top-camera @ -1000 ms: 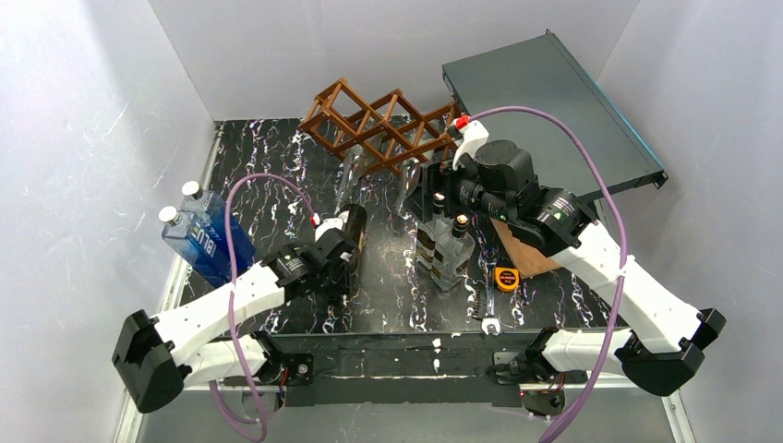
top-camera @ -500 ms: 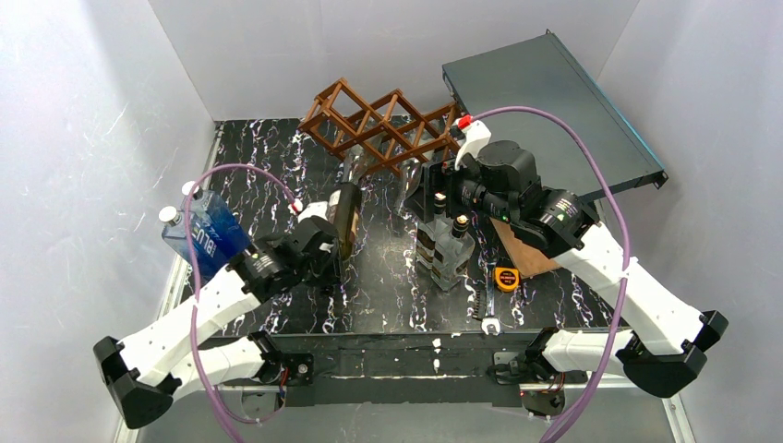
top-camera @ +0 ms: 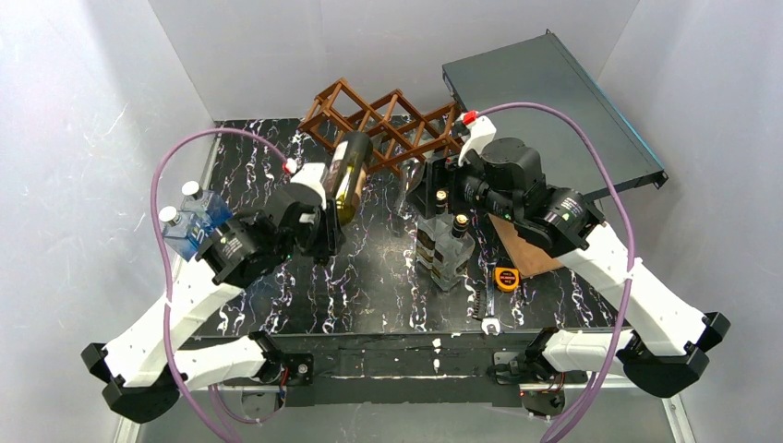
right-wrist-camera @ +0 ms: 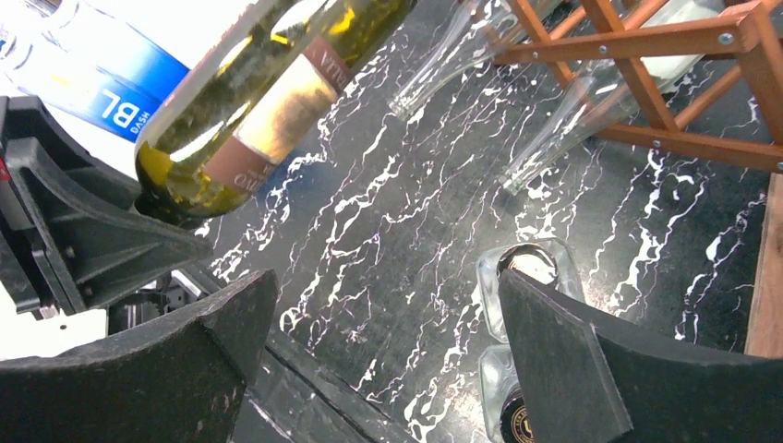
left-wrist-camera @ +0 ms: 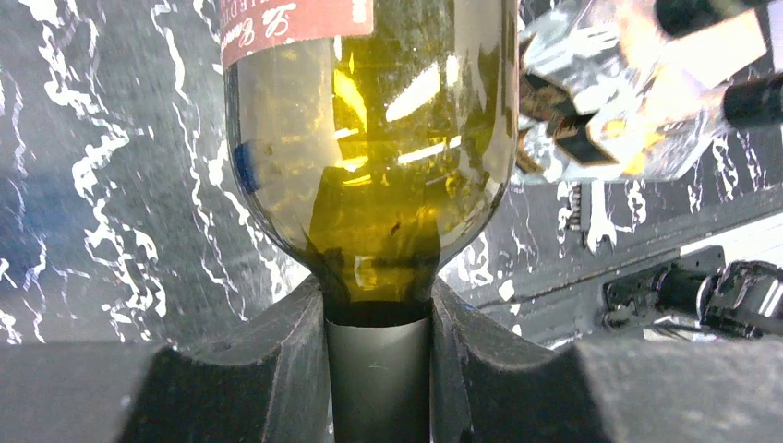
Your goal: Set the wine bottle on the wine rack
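Note:
A green-glass wine bottle [top-camera: 347,175] with a red and gold label is held in the air, tilted, its base pointing at the reddish-brown wooden wine rack [top-camera: 388,122] at the back of the table. My left gripper [top-camera: 325,220] is shut on its neck. In the left wrist view the neck sits between the fingers of my left gripper [left-wrist-camera: 379,369] below the bottle's shoulder [left-wrist-camera: 369,166]. My right gripper [top-camera: 427,189] is open and empty, just in front of the rack's right part. The right wrist view shows my right gripper [right-wrist-camera: 388,286], the bottle [right-wrist-camera: 268,101] and the rack [right-wrist-camera: 665,65].
Two square clear bottles [top-camera: 445,245] stand below my right gripper. Two blue bottles [top-camera: 196,226] stand at the left edge. Clear glasses [right-wrist-camera: 563,129] lie before the rack. A dark grey panel [top-camera: 554,101] leans at the back right. A tape measure [top-camera: 506,277] and a wrench [top-camera: 487,309] lie front right.
My left arm has lifted the wine bottle off the table and carried it back towards the rack, base first. My right arm has barely moved.

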`<act>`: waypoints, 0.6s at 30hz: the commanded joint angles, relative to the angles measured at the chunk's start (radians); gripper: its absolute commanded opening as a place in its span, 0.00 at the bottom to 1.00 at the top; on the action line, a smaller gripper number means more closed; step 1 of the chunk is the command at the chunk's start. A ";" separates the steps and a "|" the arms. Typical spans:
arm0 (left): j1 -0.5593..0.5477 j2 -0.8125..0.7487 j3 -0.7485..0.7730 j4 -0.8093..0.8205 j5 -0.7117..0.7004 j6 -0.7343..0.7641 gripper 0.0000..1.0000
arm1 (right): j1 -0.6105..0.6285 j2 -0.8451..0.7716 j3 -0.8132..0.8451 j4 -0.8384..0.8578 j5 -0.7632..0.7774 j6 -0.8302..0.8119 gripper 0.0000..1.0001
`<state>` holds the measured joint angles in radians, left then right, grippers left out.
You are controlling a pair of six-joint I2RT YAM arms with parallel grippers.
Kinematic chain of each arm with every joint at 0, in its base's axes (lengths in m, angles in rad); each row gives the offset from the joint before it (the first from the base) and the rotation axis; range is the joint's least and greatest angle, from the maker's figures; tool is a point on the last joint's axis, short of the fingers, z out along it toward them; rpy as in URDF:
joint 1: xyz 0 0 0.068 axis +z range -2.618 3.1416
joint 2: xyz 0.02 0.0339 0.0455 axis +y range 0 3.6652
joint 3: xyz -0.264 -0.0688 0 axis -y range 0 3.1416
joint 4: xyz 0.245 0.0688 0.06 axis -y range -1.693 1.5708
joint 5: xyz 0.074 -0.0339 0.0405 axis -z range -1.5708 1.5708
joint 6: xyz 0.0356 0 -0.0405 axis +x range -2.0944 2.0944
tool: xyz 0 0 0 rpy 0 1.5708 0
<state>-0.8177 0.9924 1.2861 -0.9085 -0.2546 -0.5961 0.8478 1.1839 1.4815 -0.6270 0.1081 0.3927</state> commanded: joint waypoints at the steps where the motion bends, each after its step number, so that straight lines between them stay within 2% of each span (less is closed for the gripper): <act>1: 0.059 0.063 0.159 0.072 -0.037 0.122 0.00 | 0.007 -0.024 0.073 0.013 0.052 -0.015 1.00; 5: 0.148 0.115 0.234 0.096 0.057 0.149 0.00 | 0.007 -0.029 0.094 0.000 0.083 -0.023 1.00; 9: 0.198 0.175 0.295 0.111 0.089 0.192 0.00 | 0.007 -0.040 0.095 0.004 0.118 -0.027 1.00; 18: 0.244 0.315 0.385 0.184 0.028 0.353 0.00 | 0.007 -0.024 0.103 0.032 0.188 -0.075 1.00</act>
<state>-0.5953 1.2808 1.5810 -0.8612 -0.1772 -0.3485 0.8478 1.1622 1.5318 -0.6361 0.2371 0.3584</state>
